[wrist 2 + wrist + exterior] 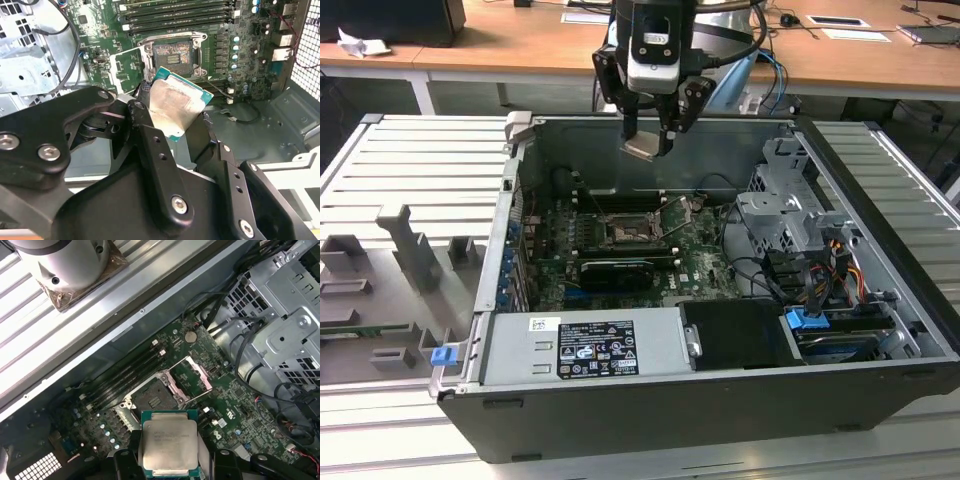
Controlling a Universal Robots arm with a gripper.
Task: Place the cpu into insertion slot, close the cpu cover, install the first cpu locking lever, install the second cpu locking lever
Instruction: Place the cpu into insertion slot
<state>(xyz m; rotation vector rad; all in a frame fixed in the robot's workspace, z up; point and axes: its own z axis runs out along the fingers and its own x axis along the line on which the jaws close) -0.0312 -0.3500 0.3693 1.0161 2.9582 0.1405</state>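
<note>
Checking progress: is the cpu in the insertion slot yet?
No, the pincer holds the cpu above the empty insertion slot.

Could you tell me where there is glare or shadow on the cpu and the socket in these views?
Second wrist view: the cpu, clamped in the gripper, glares pale across its face; the insertion slot is evenly lit. First wrist view: the cpu has a soft sheen, no glare. Exterior view: the case interior is dimmer than the slatted table.
</note>
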